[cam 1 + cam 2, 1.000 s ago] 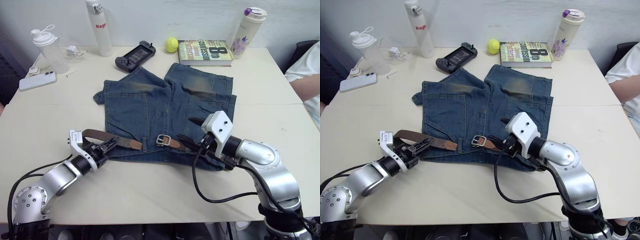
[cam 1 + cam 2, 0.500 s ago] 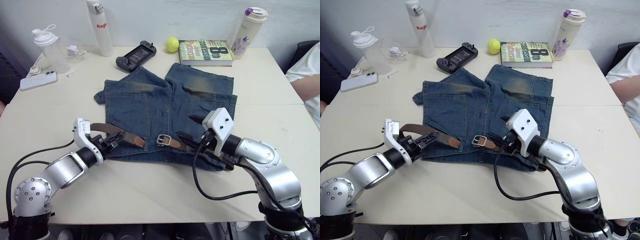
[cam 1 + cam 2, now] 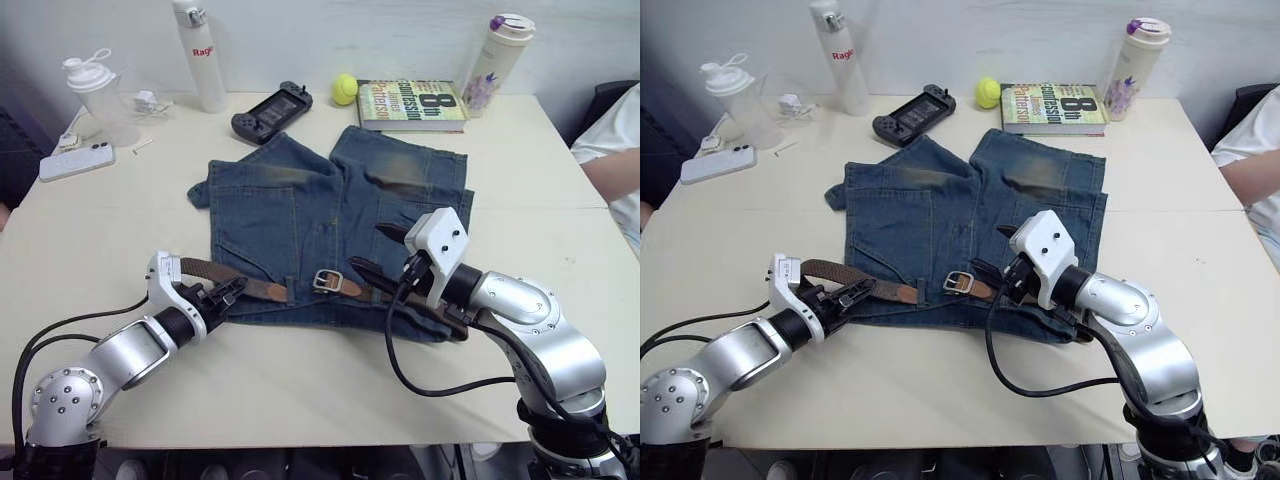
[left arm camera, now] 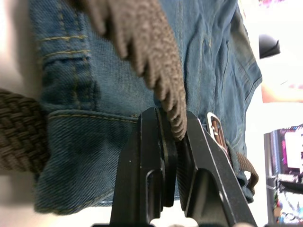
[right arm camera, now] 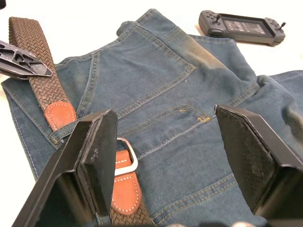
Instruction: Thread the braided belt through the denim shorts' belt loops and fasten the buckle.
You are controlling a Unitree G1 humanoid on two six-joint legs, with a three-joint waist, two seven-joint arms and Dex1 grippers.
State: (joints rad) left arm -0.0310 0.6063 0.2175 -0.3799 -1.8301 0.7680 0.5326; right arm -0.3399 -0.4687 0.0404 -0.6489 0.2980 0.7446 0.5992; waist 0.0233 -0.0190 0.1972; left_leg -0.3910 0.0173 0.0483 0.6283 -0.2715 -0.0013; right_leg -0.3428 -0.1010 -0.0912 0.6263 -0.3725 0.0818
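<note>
Shorts (image 3: 335,225) flat at table (image 3: 300,385) centre, legs toward 12 o'clock, waistband toward 6 o'clock. Belt (image 3: 262,289) along waistband, running 9 to 3 o'clock; tan leather tip just left of buckle (image 3: 327,281), near waistband middle. One belt loop (image 4: 71,84) beside strap in left wrist view.

Left gripper (image 3: 228,292) at 8 o'clock of shorts, fingers clamped on belt at waistband's left end; strap pinched between black fingers (image 4: 147,156) in left wrist view.

Right gripper (image 3: 378,252) at 4 o'clock of shorts, over waistband, just right of buckle; fingers (image 5: 94,151) spread wide, gripping nothing.

Along far edge, 10 to 1 o'clock: phone (image 3: 75,161), shaker (image 3: 98,96), white bottle (image 3: 198,55), controller (image 3: 271,110), ball (image 3: 345,89), book (image 3: 411,105), floral bottle (image 3: 493,63).
</note>
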